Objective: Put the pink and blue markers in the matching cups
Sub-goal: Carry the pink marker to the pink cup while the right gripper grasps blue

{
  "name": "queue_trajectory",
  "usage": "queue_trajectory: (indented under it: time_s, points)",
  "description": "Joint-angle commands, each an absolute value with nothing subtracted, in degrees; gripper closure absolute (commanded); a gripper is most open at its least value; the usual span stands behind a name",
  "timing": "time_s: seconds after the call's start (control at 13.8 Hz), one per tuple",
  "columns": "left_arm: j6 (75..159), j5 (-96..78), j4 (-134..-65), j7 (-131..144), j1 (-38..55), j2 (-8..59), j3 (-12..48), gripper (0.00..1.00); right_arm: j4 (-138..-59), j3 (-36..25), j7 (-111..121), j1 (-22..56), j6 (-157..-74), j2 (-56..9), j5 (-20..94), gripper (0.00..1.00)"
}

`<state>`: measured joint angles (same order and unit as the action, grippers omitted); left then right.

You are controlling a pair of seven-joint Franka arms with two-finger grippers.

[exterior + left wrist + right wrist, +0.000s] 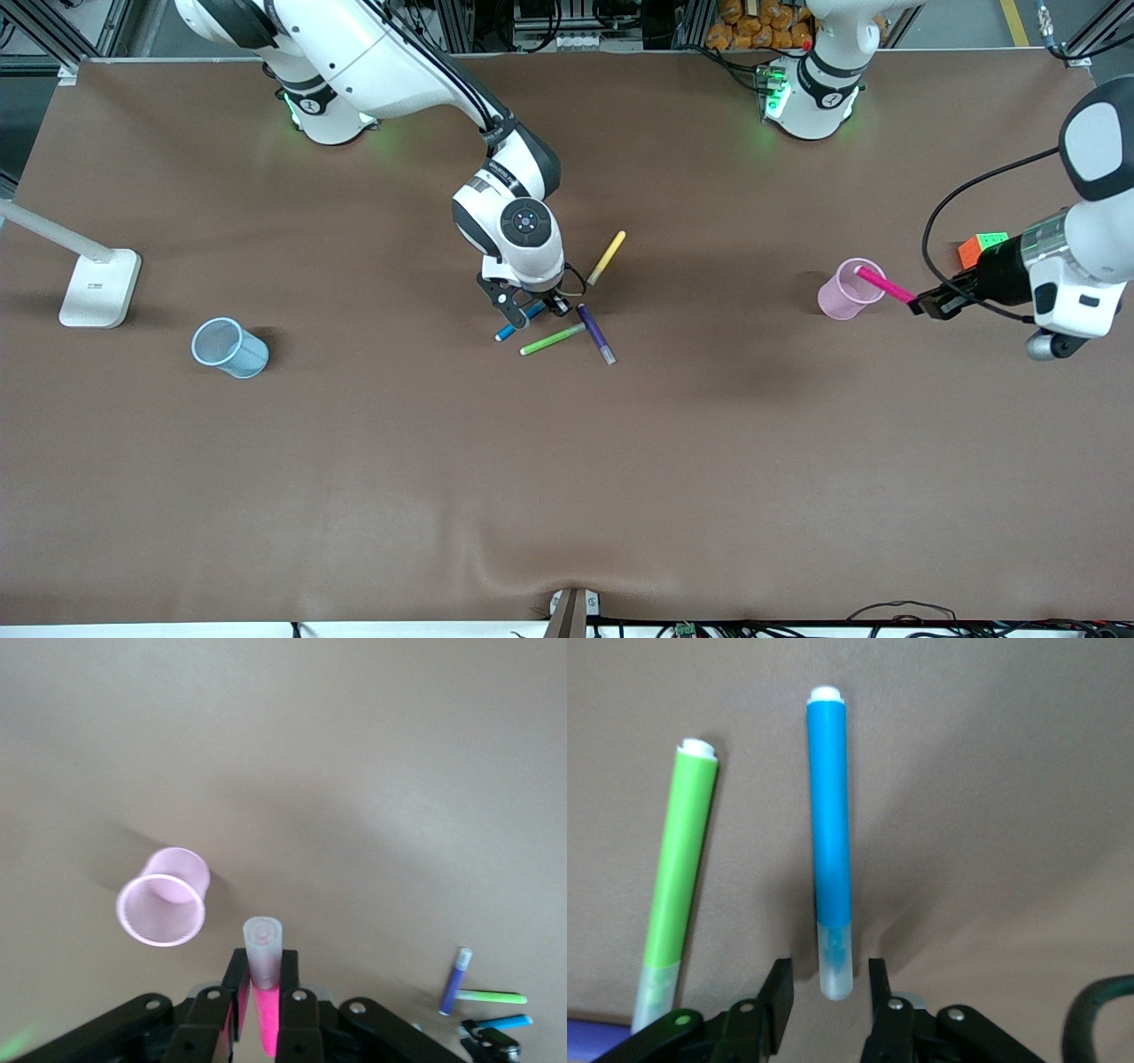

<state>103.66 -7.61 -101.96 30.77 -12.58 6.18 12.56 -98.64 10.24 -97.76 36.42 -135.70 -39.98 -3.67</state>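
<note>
The blue marker [508, 333] lies on the table in the middle, beside the green pen. My right gripper [530, 310] is open and low over it. In the right wrist view the fingers [778, 992] stand on either side of the pale cap end of the blue marker [831, 850] without touching it. My left gripper [926, 303] is shut on the pink marker [881, 285], whose cap end is at the fingers. The left wrist view shows that marker [264, 948] and the pink cup [164, 899]. The blue cup [230, 347] stands toward the right arm's end.
A green pen [552, 339] and a purple pen [595, 333] lie close to the blue marker; a yellow pen [607, 257] lies farther from the front camera. A white lamp base [99, 285] stands near the blue cup. A coloured cube [979, 248] sits by the left arm.
</note>
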Motion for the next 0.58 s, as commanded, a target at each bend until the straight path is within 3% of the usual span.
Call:
queue_trajectory:
  time_s: [0.0, 0.14, 0.29, 0.51]
  points:
    - [103.71, -3.88, -106.25, 29.97, -12.92, 1.33, 13.01, 1.0, -97.91, 10.2, -99.49, 37.0, -136.23, -40.78, -5.89, 0.87]
    - [105.46, -3.17, -109.84, 29.8, -13.01, -0.87, 12.92, 1.0, -97.82, 10.2, -99.58, 36.91, -135.88, -40.61, -5.89, 1.0]
    - [108.79, -2.55, -114.32, 29.62, -12.92, -3.59, 12.92, 1.0, -97.82, 10.2, -99.49, 36.22, -134.65, -39.82, -5.8, 1.0]
    - [114.41, -2.46, -120.39, 29.62, -14.32, -6.23, 13.01, 1.0, -95.02, 10.28, -98.36, 35.16, -125.37, -38.07, -5.71, 1.0]
